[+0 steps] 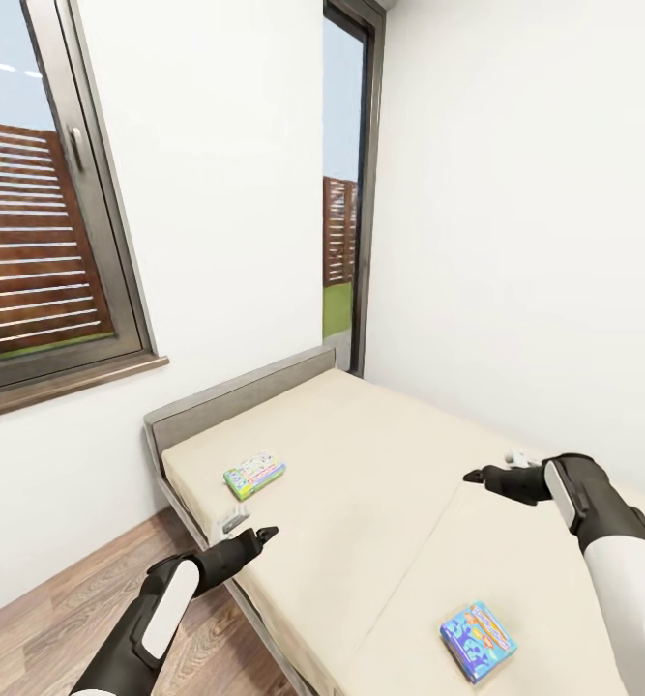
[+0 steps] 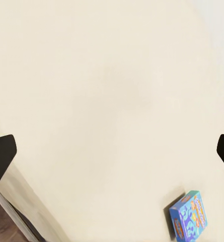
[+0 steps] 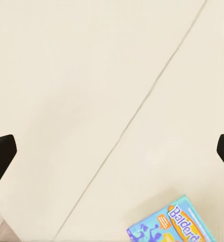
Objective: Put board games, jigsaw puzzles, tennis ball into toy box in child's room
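- Left fingers (image 1: 256, 534): spread wide, nothing held; hovering over bed edge, aimed across the sheet. Probably staged for a pick.
- Right fingers (image 1: 477, 476): tips dark and small in head view; in right wrist view (image 3: 112, 151) both tips sit at the frame edges, so released, empty.
- Blue game (image 1: 478, 642): flat on sheet, near foot end, below right arm, well apart from both fingers. Likely the closer target.
- White game (image 1: 254, 476): flat near headboard side, just beyond left fingers.
- Bed (image 1: 361, 483): beige sheet, seam running lengthwise, grey headboard (image 1: 235, 391).
- Room: white walls, dark-framed windows (image 1: 90, 222), plank floor (image 1: 71, 599). Toy box not located.
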